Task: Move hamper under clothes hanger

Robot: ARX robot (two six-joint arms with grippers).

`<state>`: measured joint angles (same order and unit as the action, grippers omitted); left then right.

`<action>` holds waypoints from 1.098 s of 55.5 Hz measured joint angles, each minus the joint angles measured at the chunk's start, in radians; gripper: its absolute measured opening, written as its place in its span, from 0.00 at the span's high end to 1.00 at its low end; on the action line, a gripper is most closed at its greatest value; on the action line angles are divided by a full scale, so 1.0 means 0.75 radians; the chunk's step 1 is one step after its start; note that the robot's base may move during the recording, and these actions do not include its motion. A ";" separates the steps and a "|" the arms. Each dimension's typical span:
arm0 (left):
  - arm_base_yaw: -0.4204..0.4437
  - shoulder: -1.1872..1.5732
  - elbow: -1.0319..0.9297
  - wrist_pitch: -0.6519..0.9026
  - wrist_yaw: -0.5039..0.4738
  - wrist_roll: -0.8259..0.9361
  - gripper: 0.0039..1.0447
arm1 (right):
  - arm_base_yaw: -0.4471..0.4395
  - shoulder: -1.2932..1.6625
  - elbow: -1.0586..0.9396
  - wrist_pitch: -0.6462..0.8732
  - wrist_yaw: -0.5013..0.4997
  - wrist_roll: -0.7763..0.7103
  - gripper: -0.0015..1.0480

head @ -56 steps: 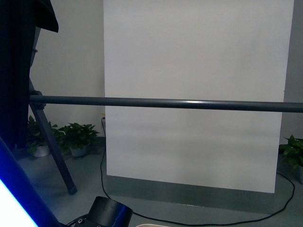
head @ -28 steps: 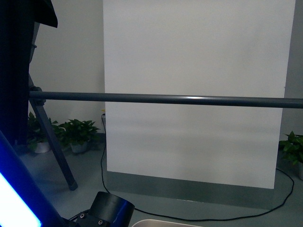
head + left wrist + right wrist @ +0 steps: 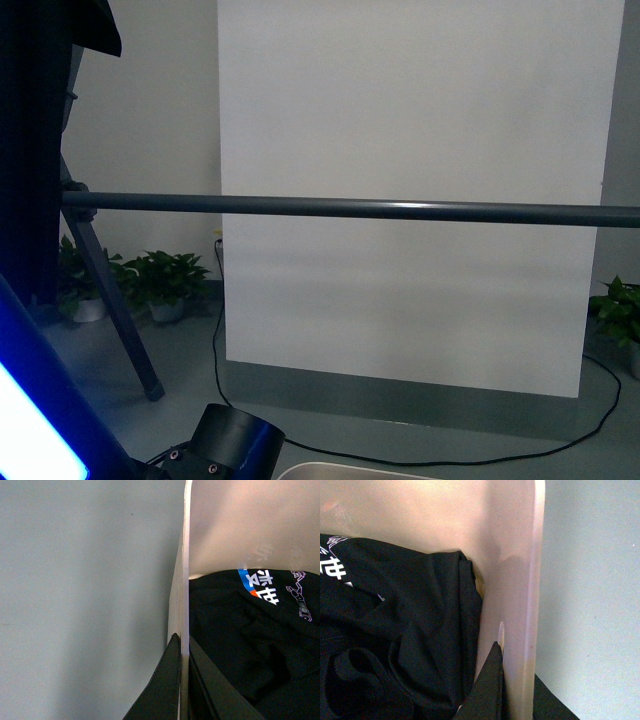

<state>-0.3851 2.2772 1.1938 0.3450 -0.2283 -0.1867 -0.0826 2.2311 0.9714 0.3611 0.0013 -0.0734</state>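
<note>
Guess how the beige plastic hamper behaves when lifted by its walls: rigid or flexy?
Beige plastic hamper wall looks thin where the left gripper and right gripper pinch it, so it may flex. Only a crumpled black garment inside: probably light, load soft and unlikely to roll.

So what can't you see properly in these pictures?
Beige plastic hamper: the front view's bottom edge cuts off all but a rim sliver.
Dark-grey metal rack bar: its right end runs past the front view's edge.
Black T-shirt: its print is partly folded under in the left wrist view.
</note>
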 joint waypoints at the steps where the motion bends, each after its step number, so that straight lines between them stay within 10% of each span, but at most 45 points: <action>1: 0.000 0.000 0.000 0.000 0.000 0.000 0.96 | 0.000 0.000 0.000 0.000 0.000 0.000 0.97; 24: -0.007 0.005 0.012 -0.101 -0.057 -0.152 0.96 | -0.030 0.011 -0.039 0.185 -0.245 0.130 0.97; 55: -0.043 0.151 0.097 -0.093 -0.070 -0.195 0.96 | -0.061 0.181 -0.047 0.269 -0.235 0.168 0.98; 61: -0.045 0.158 0.102 -0.063 -0.072 -0.204 0.80 | -0.061 0.192 -0.061 0.326 -0.241 0.166 0.88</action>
<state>-0.4191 2.3959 1.2701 0.2981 -0.2821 -0.3401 -0.1280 2.3753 0.9257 0.6056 -0.1791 0.0509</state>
